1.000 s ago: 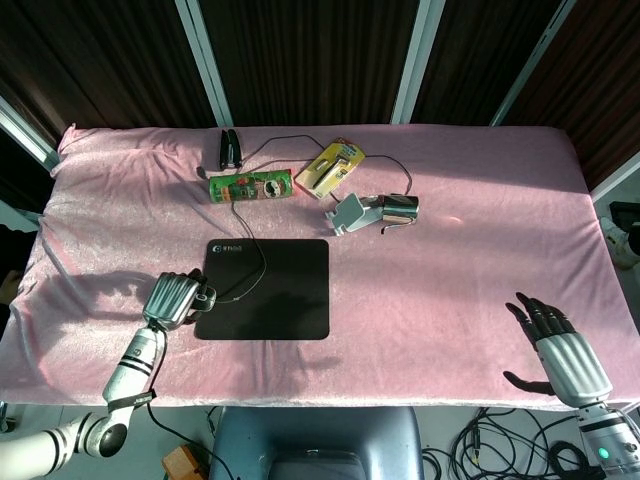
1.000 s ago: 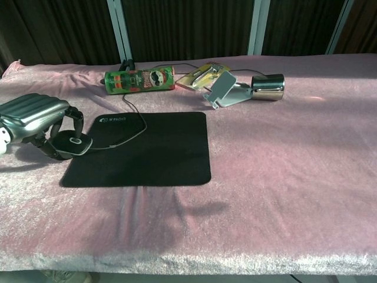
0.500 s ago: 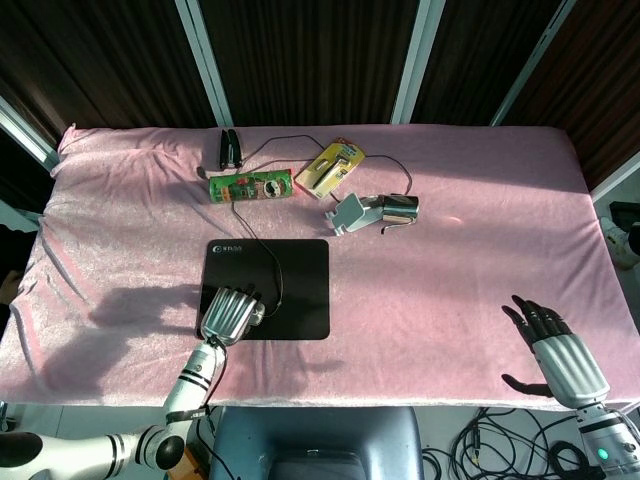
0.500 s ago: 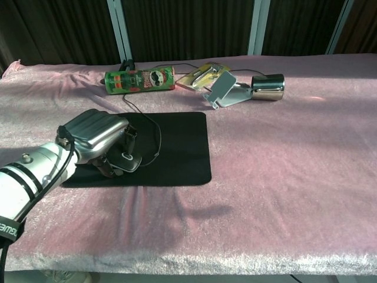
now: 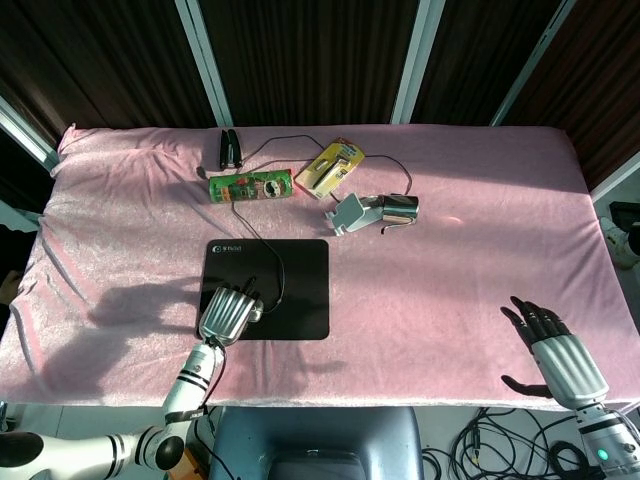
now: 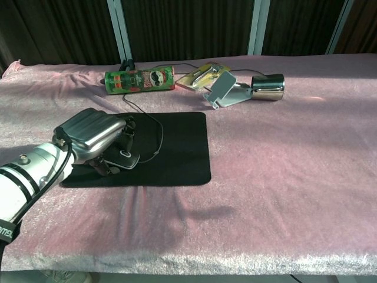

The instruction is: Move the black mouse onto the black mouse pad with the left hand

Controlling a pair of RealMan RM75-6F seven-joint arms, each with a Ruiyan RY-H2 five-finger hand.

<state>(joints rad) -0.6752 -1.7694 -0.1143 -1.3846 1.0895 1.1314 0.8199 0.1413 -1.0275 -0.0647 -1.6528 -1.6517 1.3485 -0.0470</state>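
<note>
Mouse (image 6: 121, 159) lower onto pad (image 6: 177, 147), left robot hand (image 6: 94, 132) gripping; head view hides it.

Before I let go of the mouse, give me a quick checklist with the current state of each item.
1. Black mouse over the black mouse pad: ok.
2. Mouse resting flat on the pad: cannot tell, the left hand covers it.
3. Left hand grips the mouse: ok.
4. Cable slack, not taut: ok.
5. Pringles can away from the hand: ok.
6. Right hand open, away from the pad: ok.
</note>
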